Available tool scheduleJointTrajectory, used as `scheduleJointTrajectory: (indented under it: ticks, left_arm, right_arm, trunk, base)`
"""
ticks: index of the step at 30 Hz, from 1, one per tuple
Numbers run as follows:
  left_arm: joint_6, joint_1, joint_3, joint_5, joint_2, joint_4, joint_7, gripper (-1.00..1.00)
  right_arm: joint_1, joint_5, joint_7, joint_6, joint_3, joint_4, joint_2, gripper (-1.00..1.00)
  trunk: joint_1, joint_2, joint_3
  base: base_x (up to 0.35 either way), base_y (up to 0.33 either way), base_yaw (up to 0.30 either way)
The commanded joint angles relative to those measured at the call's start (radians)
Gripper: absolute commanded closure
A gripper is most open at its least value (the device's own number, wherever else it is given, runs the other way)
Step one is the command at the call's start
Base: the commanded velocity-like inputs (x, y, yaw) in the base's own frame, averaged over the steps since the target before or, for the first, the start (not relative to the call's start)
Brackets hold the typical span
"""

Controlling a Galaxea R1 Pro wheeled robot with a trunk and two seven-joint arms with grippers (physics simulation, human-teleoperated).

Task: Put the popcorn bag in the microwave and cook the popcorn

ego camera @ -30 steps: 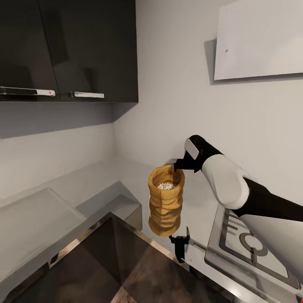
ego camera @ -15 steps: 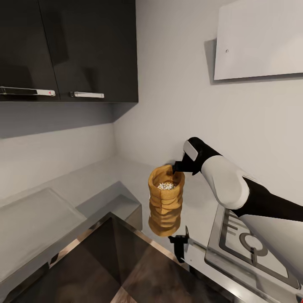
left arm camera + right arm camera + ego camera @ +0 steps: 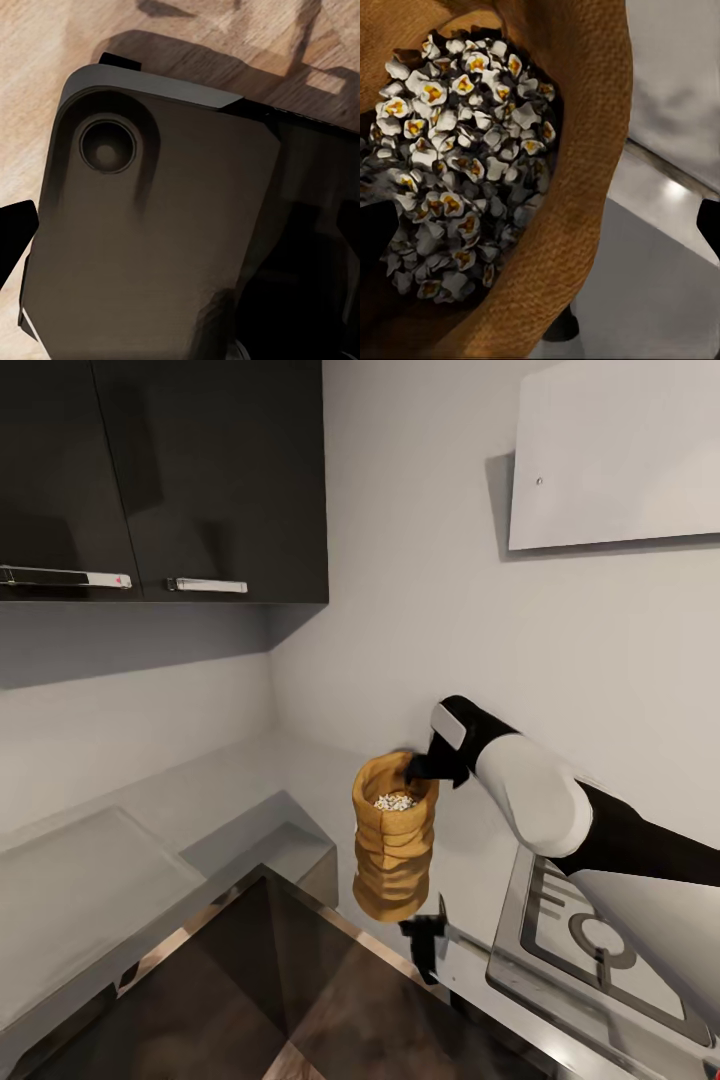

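I can read no words, brand or number anywhere. The nearest thing to a sign is a small red triangle mark (image 3: 119, 579) on the pale handle strip (image 3: 65, 577) of the dark wall cabinet (image 3: 160, 480), up at ten o'clock.

Head view downward over popcorn bag (image 3: 394, 840); right wrist close inside.
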Motion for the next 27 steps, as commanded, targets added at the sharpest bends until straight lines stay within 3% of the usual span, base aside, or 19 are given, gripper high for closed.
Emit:
scheduleJointTrajectory:
  ticks: [1,11,14,27]
  left_arm:
    - [0.001,0.0,0.006,0.004,0.0,-0.001,-0.004,-1.0]
    - [0.001,0.0,0.006,0.004,0.0,-0.001,-0.004,-1.0]
    - [0.001,0.0,0.006,0.004,0.0,-0.001,-0.004,-1.0]
    - [0.001,0.0,0.006,0.004,0.0,-0.001,-0.004,-1.0]
  right_arm:
    - [-0.001,0.01,0.0,0.005,-0.008,0.01,0.001,-1.0]
    - [0.002,0.009,-0.002,0.005,-0.01,0.023,-0.009,-1.0]
    - [0.034,0.009,-0.003,0.005,-0.011,0.024,-0.018,-1.0]
    - [0.045,0.01,0.0,0.005,-0.012,0.024,-0.019,-1.0]
  trunk:
    - [0.0,-0.001,-0.001]
    - [0.0,-0.001,-0.001]
    - [0.0,-0.001,-0.001]
    - [0.0,-0.001,-0.001]
  base:
    - [0.0,0.0,0.0]
    - [0.0,0.0,0.0]
    - [0.0,0.0,0.0]
    - [0.0,0.0,0.0]
